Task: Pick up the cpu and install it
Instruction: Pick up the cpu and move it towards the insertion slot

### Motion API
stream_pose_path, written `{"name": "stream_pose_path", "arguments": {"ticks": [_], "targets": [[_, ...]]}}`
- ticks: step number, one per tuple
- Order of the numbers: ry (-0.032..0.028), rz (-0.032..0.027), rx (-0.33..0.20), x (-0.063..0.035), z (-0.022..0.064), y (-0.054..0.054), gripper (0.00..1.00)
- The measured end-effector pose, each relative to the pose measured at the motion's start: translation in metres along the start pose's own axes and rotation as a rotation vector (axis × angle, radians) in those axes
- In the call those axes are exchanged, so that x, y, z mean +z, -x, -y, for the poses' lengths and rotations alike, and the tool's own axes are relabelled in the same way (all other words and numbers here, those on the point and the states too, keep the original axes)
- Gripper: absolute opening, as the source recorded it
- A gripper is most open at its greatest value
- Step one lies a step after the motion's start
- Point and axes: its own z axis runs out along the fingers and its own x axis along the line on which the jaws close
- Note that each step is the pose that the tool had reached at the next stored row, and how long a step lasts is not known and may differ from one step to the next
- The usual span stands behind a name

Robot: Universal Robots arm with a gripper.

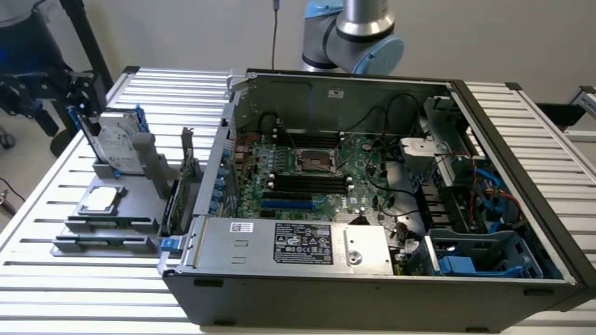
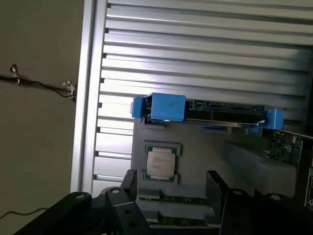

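My gripper [image 2: 171, 181] is spread wide and holds nothing. The cpu [image 2: 160, 163] lies flat, metal top up, on the grey holder [image 2: 205, 154], clear of my fingers. It sits on the exterior view's left of the open case [image 1: 373, 300], near the drive [image 1: 114, 139] standing in its blue bracket.

Open computer case [image 1: 373, 296] lying on its side on a slatted metal table [image 1: 56, 279]. Inside: green motherboard [image 1: 326, 174] flat on the bottom, grey labelled power supply [image 1: 289, 243] along the near wall, blue cables [image 1: 498, 199] and a blue plastic cage [image 1: 470, 262] toward the exterior view's right. Just beside the case, on the exterior view's left, a grey holder [image 1: 139, 209] with a hard drive [image 1: 116, 136] in a blue bracket standing on edge, and a green circuit card [image 2: 284, 147] near it. Thin dark cable [image 2: 39, 85] on the plain surface beyond the table's edge.
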Motion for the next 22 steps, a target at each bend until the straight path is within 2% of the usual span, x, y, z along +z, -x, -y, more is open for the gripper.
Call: {"name": "stream_pose_path", "arguments": {"ticks": [22], "targets": [[0.0001,0.0002,0.000,0.0394,0.0181,-0.015,0.68]]}}
